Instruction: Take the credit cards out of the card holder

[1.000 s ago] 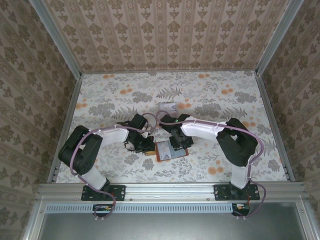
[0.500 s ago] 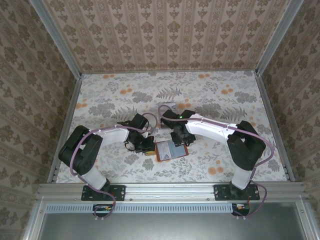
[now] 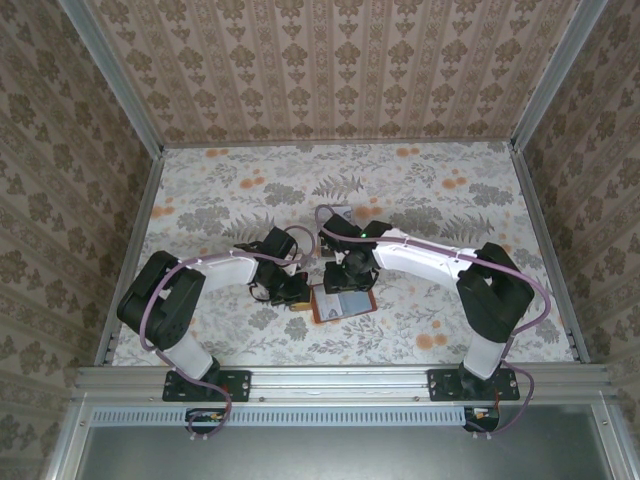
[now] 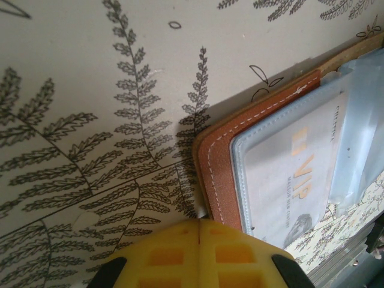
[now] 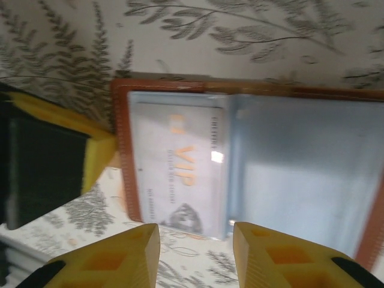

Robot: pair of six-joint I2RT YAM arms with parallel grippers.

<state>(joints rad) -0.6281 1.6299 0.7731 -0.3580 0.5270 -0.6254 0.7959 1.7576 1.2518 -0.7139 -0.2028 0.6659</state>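
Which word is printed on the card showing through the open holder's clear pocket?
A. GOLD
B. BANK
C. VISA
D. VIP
D: in the right wrist view, the grey card tucked in the clear pocket of the open card holder reads VIP in orange letters.

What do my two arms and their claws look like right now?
The left arm and right arm each have glossy black joint housings, white link covers and a pinkish-purple cable looping outside. A small green light glows near the right wrist. The left claw and right claw have blocky yellow plastic fingers with square recessed pockets.
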